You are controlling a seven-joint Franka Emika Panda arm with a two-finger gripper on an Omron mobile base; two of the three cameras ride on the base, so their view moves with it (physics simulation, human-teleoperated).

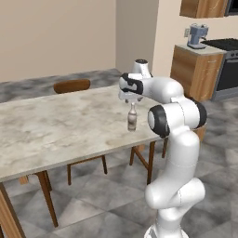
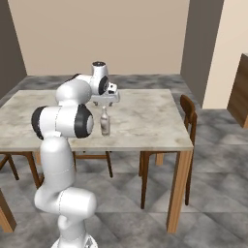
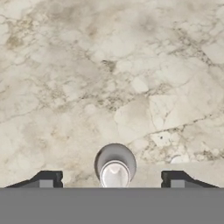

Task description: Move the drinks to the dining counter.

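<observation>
Marble surface carries the slim brown bottle, upright near its edge; our tool sits spread apart around the neck, so any sideways drift while lifting could tip it

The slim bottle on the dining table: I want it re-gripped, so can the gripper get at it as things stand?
Probably yes: the gripper hangs open right over the slim bottle, a fingertip on either side of its neck, nothing between them.

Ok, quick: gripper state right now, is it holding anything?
Gripper: open, its tips standing apart on either side of the slim brown bottle, which stands upright on the dining counter; holding nothing.
</observation>
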